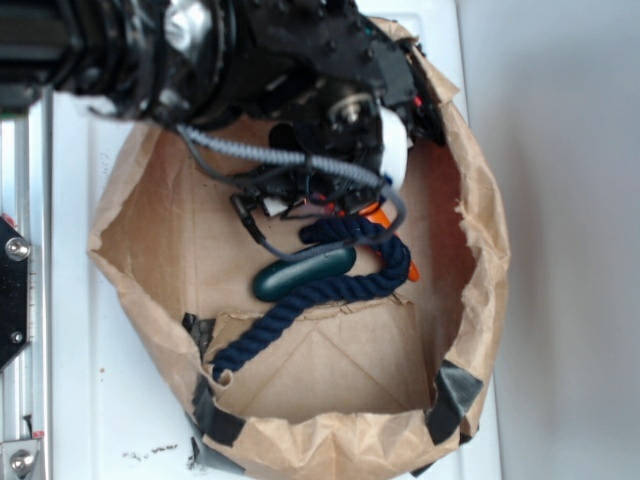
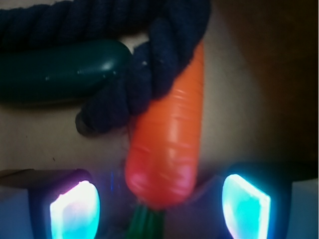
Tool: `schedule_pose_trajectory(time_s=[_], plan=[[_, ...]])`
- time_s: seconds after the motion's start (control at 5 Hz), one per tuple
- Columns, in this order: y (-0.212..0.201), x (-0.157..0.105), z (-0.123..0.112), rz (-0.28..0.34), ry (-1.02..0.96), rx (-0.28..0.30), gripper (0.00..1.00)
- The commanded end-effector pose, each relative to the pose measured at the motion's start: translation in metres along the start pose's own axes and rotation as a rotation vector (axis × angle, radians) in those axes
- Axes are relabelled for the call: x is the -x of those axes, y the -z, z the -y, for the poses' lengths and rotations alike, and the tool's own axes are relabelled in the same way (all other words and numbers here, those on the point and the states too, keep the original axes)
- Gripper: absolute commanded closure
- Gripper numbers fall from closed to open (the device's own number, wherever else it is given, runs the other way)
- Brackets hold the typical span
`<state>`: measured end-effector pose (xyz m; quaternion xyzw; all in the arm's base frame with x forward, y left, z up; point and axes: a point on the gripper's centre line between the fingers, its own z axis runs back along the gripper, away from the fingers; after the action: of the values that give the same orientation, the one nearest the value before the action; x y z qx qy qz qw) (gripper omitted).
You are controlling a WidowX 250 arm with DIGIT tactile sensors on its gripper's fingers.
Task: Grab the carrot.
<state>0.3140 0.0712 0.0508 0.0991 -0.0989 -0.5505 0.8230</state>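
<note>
The orange carrot lies on the brown paper floor, its green stem pointing toward the camera and its thin end tucked under the navy rope. My gripper is open, with its two glowing pads on either side of the carrot's thick end and a gap on both sides. In the exterior view the arm hides most of the carrot; only small orange parts show beside the rope. The gripper sits low inside the bag there.
A dark green toy cucumber lies against the rope, left of the carrot in the wrist view. All of it sits inside a rolled-down brown paper bag with taped corners, on a white table. A metal rail runs along the left.
</note>
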Motion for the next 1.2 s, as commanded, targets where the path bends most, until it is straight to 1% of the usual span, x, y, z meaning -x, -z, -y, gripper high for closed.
schedule_pose_trajectory(time_s=[0.0,0.2,0.4,0.6,1.0], plan=[[0.007,-0.020,0.009,-0.020,0.040,-0.030,0.00],[0.013,-0.025,0.013,-0.028,0.044,-0.023,0.00],[0.019,-0.029,0.014,-0.042,0.046,-0.030,0.00],[0.015,-0.026,0.009,-0.038,0.009,-0.035,1.00],[-0.003,-0.012,-0.011,-0.029,-0.094,-0.025,1.00]])
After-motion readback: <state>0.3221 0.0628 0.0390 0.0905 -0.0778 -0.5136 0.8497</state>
